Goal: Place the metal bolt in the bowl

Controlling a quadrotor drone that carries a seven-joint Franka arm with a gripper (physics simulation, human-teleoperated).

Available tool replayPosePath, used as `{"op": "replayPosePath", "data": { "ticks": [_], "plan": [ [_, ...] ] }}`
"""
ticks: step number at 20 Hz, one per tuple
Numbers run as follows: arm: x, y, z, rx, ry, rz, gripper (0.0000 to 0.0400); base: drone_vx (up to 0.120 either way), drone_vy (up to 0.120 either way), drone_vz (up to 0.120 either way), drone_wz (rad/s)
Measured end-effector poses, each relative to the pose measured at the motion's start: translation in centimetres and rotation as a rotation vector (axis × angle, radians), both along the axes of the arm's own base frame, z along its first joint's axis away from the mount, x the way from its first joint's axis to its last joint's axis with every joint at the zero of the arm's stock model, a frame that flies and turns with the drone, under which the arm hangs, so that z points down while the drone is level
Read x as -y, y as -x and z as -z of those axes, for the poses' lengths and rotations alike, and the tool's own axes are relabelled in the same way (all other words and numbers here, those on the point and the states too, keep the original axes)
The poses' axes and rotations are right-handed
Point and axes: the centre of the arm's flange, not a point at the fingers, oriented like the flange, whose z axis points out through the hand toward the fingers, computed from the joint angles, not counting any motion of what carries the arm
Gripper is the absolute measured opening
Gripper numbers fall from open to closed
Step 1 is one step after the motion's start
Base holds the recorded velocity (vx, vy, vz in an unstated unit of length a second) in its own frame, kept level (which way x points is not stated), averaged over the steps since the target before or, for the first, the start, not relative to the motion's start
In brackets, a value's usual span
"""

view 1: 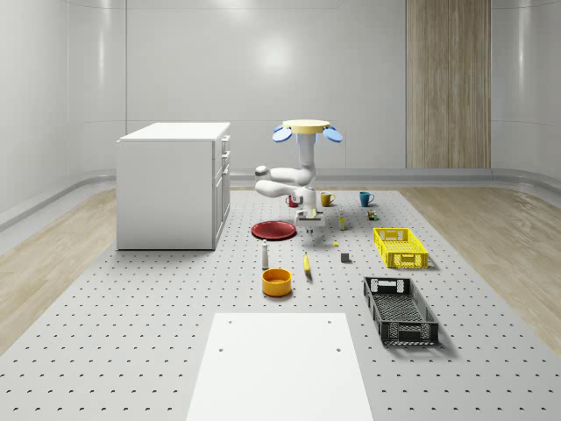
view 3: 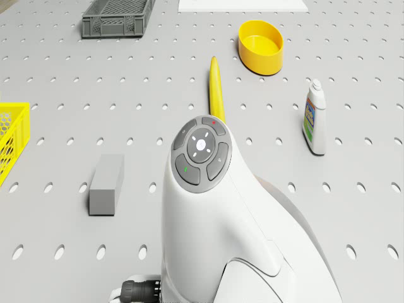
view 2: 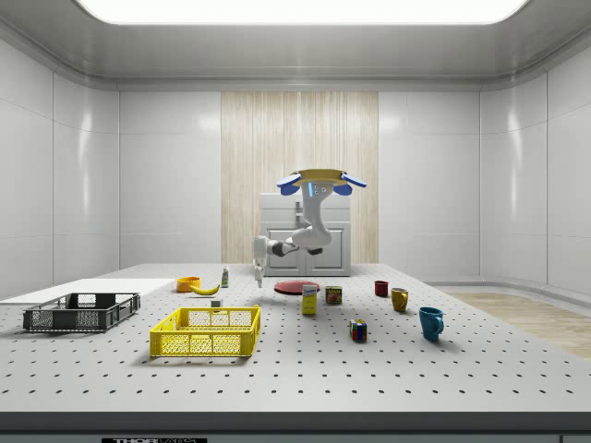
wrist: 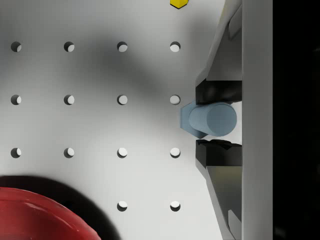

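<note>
I am the drone (view 1: 306, 128) hovering above the perforated table (view 1: 158, 333), high in the centre of the whole-scene view, just right of the white cabinet (view 1: 173, 184), my white arm (view 1: 285, 182) folded downward beneath me. In the wrist view the gripper (wrist: 216, 120) sits at the right of the frame, its two black fingers (wrist: 215, 92) clenched on the pale blue metal bolt (wrist: 207, 119), which lies lengthwise along them with its hex head toward the frame's left, held above the table surface. The red plate (wrist: 40, 216) fills the lower left corner of that same frame. In the whole-scene view the gripper hangs at mid-frame just right of the plate. The yellow bowl (view 1: 276, 281) stands well apart from the bolt, lower in that view and slightly left of centre; in the drone view it sits at the upper right, with the banana (view 3: 216, 88) beside it toward the frame's centre and a white bottle (view 3: 314, 118) at the right edge. A grey block (view 3: 106, 184) lies at the drone view's left, the yellow crate (view 1: 400, 246) and the dark crate (view 1: 400, 309) occupy the right of the whole-scene view, and mugs (view 2: 430, 322) stand at the right of the side view.
</note>
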Motion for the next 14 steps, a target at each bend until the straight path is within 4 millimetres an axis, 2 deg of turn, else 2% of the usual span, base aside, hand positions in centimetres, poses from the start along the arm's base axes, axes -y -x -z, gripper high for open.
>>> {"op": "replayPosePath", "data": {
  "ticks": [7,14],
  "plan": [
    [0.00,0.00,0.28,0.000,0.000,0.000,0.0100,0.120,-0.120,0.120,0.000],
    [0.00,0.00,0.34,0.000,0.000,0.000,0.0100,0.120,0.000,0.006,0.000]
  ]
}}
